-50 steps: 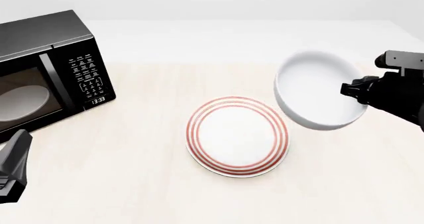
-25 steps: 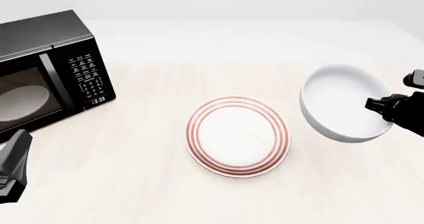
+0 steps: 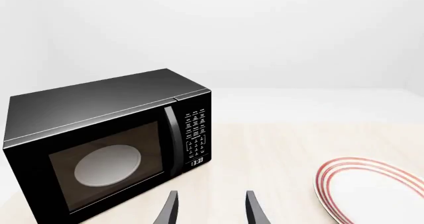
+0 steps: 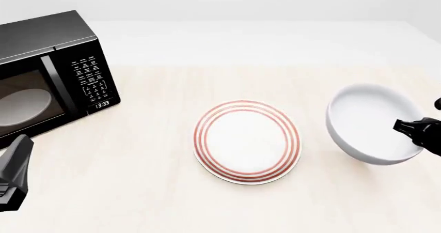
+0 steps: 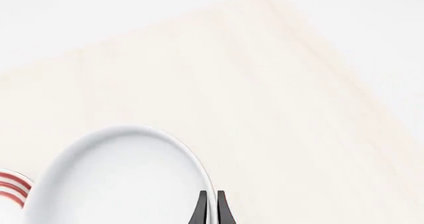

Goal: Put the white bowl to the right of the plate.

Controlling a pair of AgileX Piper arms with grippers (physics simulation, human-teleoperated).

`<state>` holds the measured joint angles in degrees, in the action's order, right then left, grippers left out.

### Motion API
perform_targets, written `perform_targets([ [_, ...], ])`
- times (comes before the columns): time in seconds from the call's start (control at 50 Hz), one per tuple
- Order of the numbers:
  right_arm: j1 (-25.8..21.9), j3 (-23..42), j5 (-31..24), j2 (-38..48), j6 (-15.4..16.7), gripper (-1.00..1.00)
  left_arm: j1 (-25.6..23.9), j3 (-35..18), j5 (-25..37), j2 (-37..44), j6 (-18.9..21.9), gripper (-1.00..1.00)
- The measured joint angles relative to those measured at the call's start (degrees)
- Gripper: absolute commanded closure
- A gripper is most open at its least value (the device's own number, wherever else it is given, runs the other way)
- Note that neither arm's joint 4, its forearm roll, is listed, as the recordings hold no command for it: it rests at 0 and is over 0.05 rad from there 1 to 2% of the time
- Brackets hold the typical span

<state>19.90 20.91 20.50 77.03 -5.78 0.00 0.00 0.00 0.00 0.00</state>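
Note:
The white bowl is to the right of the red-ringed plate in the front view, tilted a little, low over the table. My right gripper is shut on the bowl's right rim. In the right wrist view the fingers pinch the bowl's rim, and a bit of the plate shows beyond it. My left gripper is open and empty, pointing toward the microwave; in the front view it is at the front left, far from the plate.
A black microwave stands at the back left, door shut, with a pale turntable disc seen through its glass. The plate's edge shows in the left wrist view. The pale wooden tabletop spreads around the plate.
My right gripper has carried the white bowl to the right and downward, from above the plate's far right edge to beside the plate. The left arm has not moved.

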Motion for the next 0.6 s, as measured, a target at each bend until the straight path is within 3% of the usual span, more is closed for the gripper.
perform_targets([
  [0.6, 3.90, -1.77, 5.50, 5.84, -0.21, 1.00, 0.00, 0.00, 0.00, 0.00, 0.00, -1.00],
])
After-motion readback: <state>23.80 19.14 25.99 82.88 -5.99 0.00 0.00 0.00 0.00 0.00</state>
